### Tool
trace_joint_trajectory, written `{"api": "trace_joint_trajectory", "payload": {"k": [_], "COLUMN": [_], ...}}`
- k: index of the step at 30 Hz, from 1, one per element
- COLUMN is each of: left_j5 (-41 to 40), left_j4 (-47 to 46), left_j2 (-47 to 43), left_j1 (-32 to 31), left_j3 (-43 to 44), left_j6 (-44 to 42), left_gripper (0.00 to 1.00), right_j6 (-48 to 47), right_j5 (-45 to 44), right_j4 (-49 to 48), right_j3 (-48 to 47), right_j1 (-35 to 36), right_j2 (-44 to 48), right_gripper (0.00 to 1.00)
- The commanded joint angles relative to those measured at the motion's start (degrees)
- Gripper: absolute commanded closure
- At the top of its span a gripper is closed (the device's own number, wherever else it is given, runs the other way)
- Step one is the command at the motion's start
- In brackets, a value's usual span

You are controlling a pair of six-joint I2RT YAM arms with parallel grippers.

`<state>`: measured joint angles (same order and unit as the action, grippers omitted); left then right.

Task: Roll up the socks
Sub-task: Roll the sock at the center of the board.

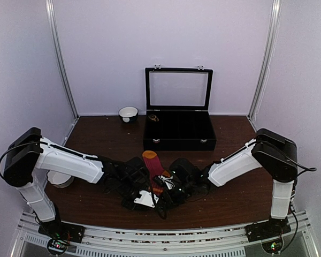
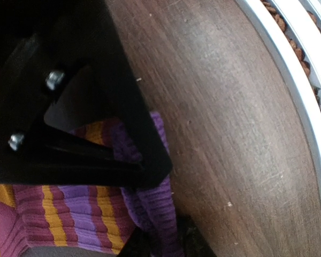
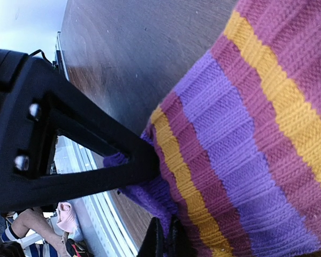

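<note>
Ribbed knit, magenta banded with purple and orange: the sock [image 3: 246, 134] lies stretched just in front of the box [image 1: 179, 131], orange toe toward it. The right gripper [image 3: 142, 166] is clamped on its purple cuff. The left gripper [image 2: 150, 174] presses the cuff too, but I cannot tell whether it grips. Dark wood-grain table [image 1: 107, 139], pale lilac walls [image 1: 107, 53].

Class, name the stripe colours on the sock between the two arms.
Purple, orange and magenta bands on the sock, clearest in the right wrist view.
</note>
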<state>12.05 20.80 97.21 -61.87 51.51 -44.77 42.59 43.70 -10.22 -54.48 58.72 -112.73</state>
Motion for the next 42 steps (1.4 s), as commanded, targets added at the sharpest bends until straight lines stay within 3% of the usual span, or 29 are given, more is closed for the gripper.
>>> {"api": "trace_joint_trajectory", "payload": {"k": [1,6,9,16,19,24,27,29,30,31,32,36,38,42], "left_j5": [-2.7,-4.8,-4.4,11.7,19.0,23.9,28.2,30.8,31.8,32.8,33.9,36.7,37.3,38.8], "left_j4": [-1.2,0.0,1.9,16.4,19.7,24.8,28.1,30.7,32.2,33.7,34.9,37.5,38.3,39.5], "left_j2": [2.3,3.8,5.1,12.1,13.5,16.6,19.0,21.0,22.1,23.1,23.9,26.3,27.2,28.5], "left_j1": [-0.8,-0.7,-0.6,5.4,8.3,9.9,11.2,12.2,12.5,13.0,13.4,14.9,15.4,16.1], "left_j3": [2.0,2.1,2.9,12.9,15.0,18.6,21.0,22.9,23.8,24.8,25.6,27.8,28.5,29.6], "left_j6": [0.7,1.5,2.6,7.7,9.1,9.5,10.0,9.9,9.8,9.3,9.1,9.2,9.2,9.3], "left_gripper": [0.82,0.89,0.98,1.0,1.0,1.0,1.0,1.0,1.0,1.0,1.0,1.0,1.0,1.0], "right_j6": [1.4,2.9,2.8,-4.9,-7.4,-10.2,-14.4,-18.5,-20.2,-21.1,-21.8,-16.9,-13.9,-19.8], "right_j5": [-0.7,-0.7,-1.1,-12.6,-17.2,-25.7,-35.4,-47.6,-54.8,-61.3,-66.4,-83.6,-84.3,-77.0], "right_j4": [4.3,2.3,1.5,3.5,2.5,-0.8,-0.3,4.4,7.6,10.5,12.5,21.6,22.5,9.2], "right_j3": [2.7,4.3,5.1,9.5,12.7,18.7,20.8,19.7,18.5,17.4,16.5,13.4,13.8,18.9], "right_j1": [-0.5,-0.9,-0.8,0.1,1.2,3.2,7.0,11.8,14.5,16.7,18.5,19.9,19.2,19.7], "right_j2": [0.0,1.5,2.7,10.4,13.9,20.5,26.3,29.1,30.0,30.5,30.9,30.5,29.8,32.1], "right_gripper": [1.0,1.0,0.97,0.77,0.75,0.71,0.71,0.62,0.5,0.21,0.02,0.0,0.0,0.0]}}
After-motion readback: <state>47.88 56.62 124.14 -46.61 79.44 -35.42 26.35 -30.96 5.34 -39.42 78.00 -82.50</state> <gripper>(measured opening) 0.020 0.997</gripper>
